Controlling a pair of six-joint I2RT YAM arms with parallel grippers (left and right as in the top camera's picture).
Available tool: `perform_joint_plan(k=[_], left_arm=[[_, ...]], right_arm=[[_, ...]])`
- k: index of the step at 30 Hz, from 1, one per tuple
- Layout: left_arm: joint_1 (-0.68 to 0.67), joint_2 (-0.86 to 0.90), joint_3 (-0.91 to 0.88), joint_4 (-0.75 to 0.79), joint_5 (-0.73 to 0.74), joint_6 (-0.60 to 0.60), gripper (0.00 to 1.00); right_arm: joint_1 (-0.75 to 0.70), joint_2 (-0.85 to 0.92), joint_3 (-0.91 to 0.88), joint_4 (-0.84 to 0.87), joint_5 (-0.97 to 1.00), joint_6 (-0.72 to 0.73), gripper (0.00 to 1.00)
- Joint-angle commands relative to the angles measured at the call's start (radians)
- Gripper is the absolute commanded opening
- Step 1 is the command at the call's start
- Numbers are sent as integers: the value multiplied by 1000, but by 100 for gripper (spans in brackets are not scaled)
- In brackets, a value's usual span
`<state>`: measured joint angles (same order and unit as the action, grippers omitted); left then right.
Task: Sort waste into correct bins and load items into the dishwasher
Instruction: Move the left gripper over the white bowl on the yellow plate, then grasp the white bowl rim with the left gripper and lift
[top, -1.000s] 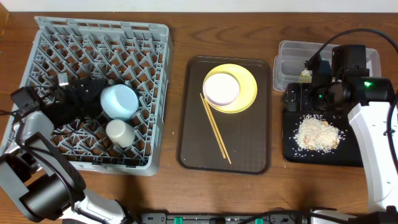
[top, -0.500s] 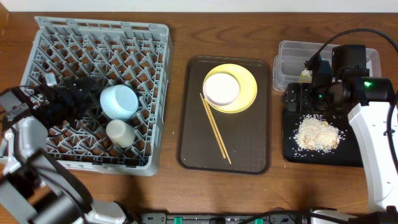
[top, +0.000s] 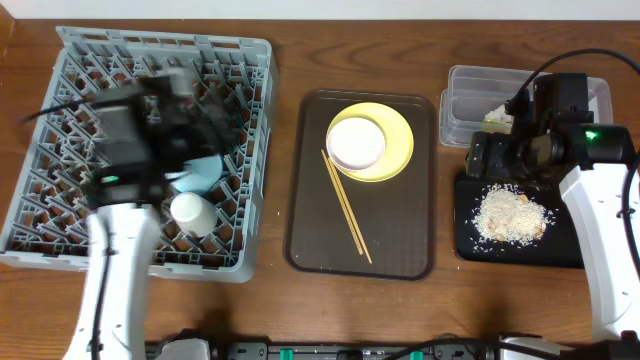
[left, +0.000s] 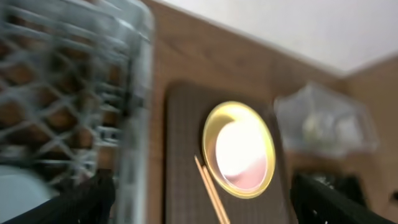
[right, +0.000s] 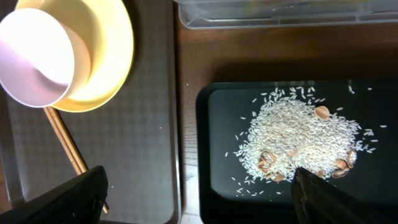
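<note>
Two chopsticks (top: 346, 207) and one white bowl (top: 356, 142) on one yellow plate (top: 401, 146) rest on the brown tray (top: 311, 235); left gripper (left: 208, 202) and right gripper (right: 199, 199) both gape wide, empty.

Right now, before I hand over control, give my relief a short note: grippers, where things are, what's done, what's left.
Left gripper open, empty, over the grey plastic dish rack. Right gripper open, empty, by the black rectangular tray.
Done: light blue bowl and small white cup racked; beige rice scraps on black tray; pale waste in clear plastic tub.
To do: round yellow plate, white bowl, wooden chopsticks on brown serving tray.
</note>
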<state>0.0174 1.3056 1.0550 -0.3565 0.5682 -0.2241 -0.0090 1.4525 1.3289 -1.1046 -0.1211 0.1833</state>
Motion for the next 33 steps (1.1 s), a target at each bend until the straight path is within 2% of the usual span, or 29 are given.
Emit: perform_joint_plan(k=[1, 5, 9, 16, 25, 29, 33], left_arm=[[-177, 48, 71, 2, -287, 56, 91], [-362, 160, 163, -6, -436, 122, 91], [-476, 303, 261, -9, -508, 161, 92], [-561, 541, 410, -32, -520, 164, 92], [-638, 702, 417, -9, -511, 164, 90], [-670, 746, 416, -9, -505, 164, 84], [-696, 776, 416, -9, -505, 164, 67]], right_arm=[[-6, -11, 17, -6, 19, 22, 93], [-6, -11, 17, -29, 24, 23, 93], [-19, -11, 17, -86, 160, 130, 94], [-76, -11, 17, -119, 175, 134, 97], [-87, -11, 17, -119, 176, 134, 99], [-87, -11, 17, -119, 176, 134, 99], [-87, -11, 17, -119, 176, 134, 99]])
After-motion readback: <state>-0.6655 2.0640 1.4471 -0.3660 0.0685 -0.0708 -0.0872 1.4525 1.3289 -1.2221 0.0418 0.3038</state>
